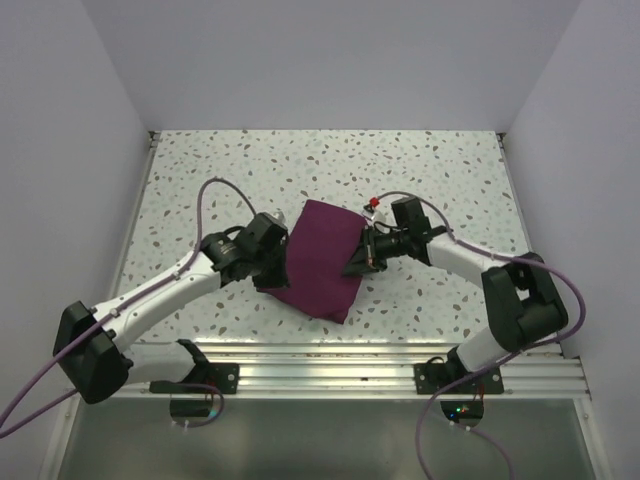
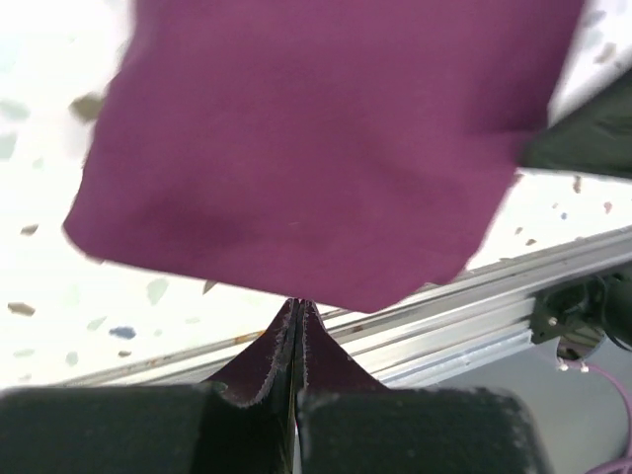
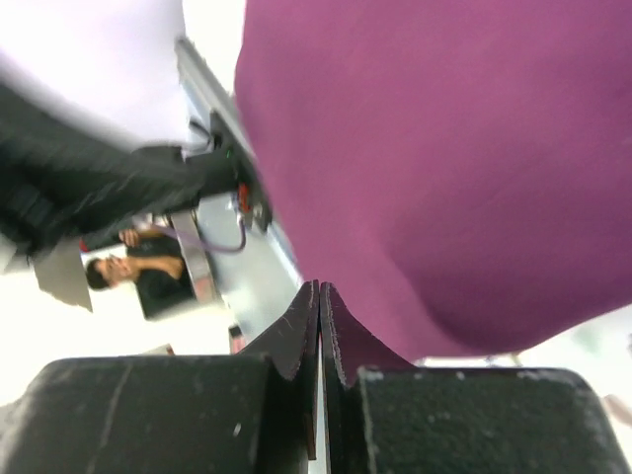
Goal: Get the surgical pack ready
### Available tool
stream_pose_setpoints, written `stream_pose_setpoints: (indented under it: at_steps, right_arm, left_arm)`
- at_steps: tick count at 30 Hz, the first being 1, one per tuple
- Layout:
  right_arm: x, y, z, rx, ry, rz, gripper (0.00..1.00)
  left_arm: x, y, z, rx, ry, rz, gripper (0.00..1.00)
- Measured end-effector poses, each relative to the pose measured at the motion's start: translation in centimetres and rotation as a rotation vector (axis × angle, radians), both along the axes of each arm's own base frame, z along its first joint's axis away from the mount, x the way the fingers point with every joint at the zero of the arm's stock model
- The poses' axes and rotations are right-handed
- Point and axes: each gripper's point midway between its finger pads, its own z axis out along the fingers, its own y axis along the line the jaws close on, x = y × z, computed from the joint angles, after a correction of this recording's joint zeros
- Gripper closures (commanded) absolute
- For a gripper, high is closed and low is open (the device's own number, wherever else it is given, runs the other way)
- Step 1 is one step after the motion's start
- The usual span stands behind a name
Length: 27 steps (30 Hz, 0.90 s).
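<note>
From above, the surgical pack (image 1: 318,262) shows as a folded purple sheet in the middle of the speckled surface (image 1: 440,170), stretched between the two arms. The left pincer (image 1: 274,262) meets its left edge and the right pincer (image 1: 357,256) its right edge. The dark wrist housings cover both contact spots, so from up here I can't make out the fingers themselves. Nothing of what is wrapped inside the cloth shows. I also can't tell whether the sheet lies flat on the surface or hangs a little clear of it.

The left wrist camera settles more. The left pincer (image 2: 297,331) is pressed closed, with a thin fold of purple cloth nipped between its fingertips. The rest of the pack (image 2: 316,148) fills most of the frame beyond, its top cut off. Under it runs the metal rail (image 2: 454,311) at the near edge. A blurred dark shape at the right border is only partly in frame; I can't say what it is.

The right wrist camera gives the same story: the right pincer (image 3: 319,321) is clamped tight on a pinch of the cloth, and the pack (image 3: 444,168) spreads up and off the frame. To the left, a blurred black mass blocks the background, and below it a small out-of-focus person (image 3: 128,272) in a dark top is visible.
</note>
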Motion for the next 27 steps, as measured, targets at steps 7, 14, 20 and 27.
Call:
stream_pose_setpoints:
  at_steps: [7,14,20,27]
  right_arm:
    - [-4.2,0.1,-2.0,-0.029,0.047,0.055,1.00]
    - [-4.5,-0.5,-4.6,-0.117,0.134,0.040,1.00]
    - [-0.2,-2.7,0.4,-0.292,-0.040,-0.069,1.00]
    - [-0.4,-7.9,1.4,-0.539,-0.091,-0.207,1.00]
  left_arm:
    - [-3.8,3.2,-4.0,0.043,0.169,0.082,1.00]
    - [-4.6,3.8,-5.1,0.061,0.241,0.126,1.00]
    - [-4.4,5.7,-5.6,0.102,0.279,0.216,1.00]
    - [-4.4,7.4,-8.3,0.084,0.358,0.320,1.00]
